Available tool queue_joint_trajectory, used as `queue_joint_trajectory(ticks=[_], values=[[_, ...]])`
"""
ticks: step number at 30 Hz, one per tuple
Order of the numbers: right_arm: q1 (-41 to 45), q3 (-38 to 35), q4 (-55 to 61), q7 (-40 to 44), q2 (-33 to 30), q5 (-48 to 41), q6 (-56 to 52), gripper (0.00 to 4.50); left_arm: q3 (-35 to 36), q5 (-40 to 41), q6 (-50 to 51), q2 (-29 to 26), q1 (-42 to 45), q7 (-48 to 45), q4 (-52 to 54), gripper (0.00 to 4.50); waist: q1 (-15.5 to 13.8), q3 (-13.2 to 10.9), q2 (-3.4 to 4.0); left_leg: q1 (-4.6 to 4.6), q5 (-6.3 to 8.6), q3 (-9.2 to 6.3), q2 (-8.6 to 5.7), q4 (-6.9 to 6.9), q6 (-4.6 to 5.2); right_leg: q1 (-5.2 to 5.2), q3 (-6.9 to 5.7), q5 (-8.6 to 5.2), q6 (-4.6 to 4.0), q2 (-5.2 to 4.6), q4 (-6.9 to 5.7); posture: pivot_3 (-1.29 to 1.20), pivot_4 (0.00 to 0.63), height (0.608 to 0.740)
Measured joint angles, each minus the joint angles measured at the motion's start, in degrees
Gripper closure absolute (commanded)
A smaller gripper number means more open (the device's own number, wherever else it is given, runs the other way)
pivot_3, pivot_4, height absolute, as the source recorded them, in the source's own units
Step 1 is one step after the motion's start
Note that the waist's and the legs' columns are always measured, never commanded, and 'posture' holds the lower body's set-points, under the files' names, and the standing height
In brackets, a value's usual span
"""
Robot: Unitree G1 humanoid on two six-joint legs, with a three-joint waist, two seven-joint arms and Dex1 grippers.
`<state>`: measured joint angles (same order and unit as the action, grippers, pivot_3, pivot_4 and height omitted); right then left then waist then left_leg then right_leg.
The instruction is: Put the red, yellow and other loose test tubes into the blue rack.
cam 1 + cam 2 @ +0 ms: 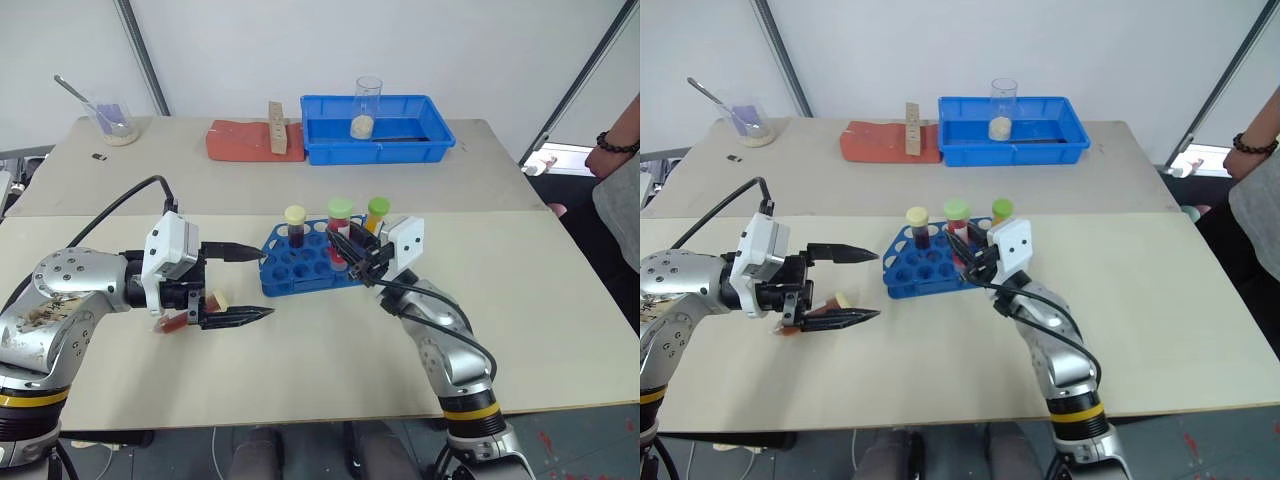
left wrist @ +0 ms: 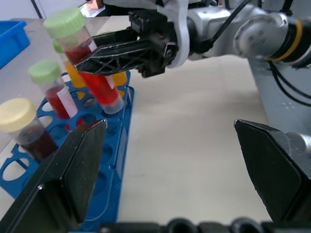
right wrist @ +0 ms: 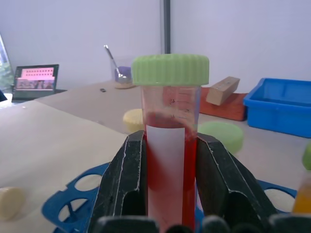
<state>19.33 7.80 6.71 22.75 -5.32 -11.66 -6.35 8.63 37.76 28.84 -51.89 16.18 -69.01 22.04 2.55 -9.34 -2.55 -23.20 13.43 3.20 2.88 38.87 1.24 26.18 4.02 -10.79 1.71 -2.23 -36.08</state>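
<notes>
Right wrist view: ribbed green cap (image 3: pixel 170 69) tops clear red-filled tube (image 3: pixel 168 160).

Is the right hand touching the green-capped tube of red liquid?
Touching. The right wrist view shows the right hand with both fingers pressed flat against the sides of the green-capped red tube, with no gap on either side.

Lab-style test setup: plain beige tabletop (image 1: pixel 300 370) against white wall. Blue test tube rack (image 1: pixel 300 265) at centre holds capped tubes with red and yellow liquid; glass beaker (image 1: pixel 367 106) in blue bin (image 1: pixel 430 140) at 12 o'clock; beaker with spoon (image 1: pixel 112 122) at 10 o'clock.
</notes>
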Motion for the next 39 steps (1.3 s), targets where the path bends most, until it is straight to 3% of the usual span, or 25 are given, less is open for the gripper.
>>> queue_joint_trajectory(ticks=[21,39], values=[[-1.93,0.92,-9.51,-3.25,3.17,6.65,15.92,3.51,0.00,0.62,0.04,-1.26,-0.31,0.05,-0.31,0.00,0.05,0.00,0.01,0.05,0.00,0.00,0.01,0.00,0.00,-0.04,0.00,-0.01,-0.03,0.00,-0.02,0.00,0.150,0.740],[-4.06,2.08,-9.61,-6.57,4.87,8.79,18.64,3.51,0.00,0.68,0.13,-0.42,-0.20,1.13,-0.37,0.00,0.08,0.00,0.02,0.10,-0.01,0.00,0.01,0.00,-0.01,-0.06,0.00,-0.03,-0.04,0.00,-0.04,0.00,0.150,0.740]])
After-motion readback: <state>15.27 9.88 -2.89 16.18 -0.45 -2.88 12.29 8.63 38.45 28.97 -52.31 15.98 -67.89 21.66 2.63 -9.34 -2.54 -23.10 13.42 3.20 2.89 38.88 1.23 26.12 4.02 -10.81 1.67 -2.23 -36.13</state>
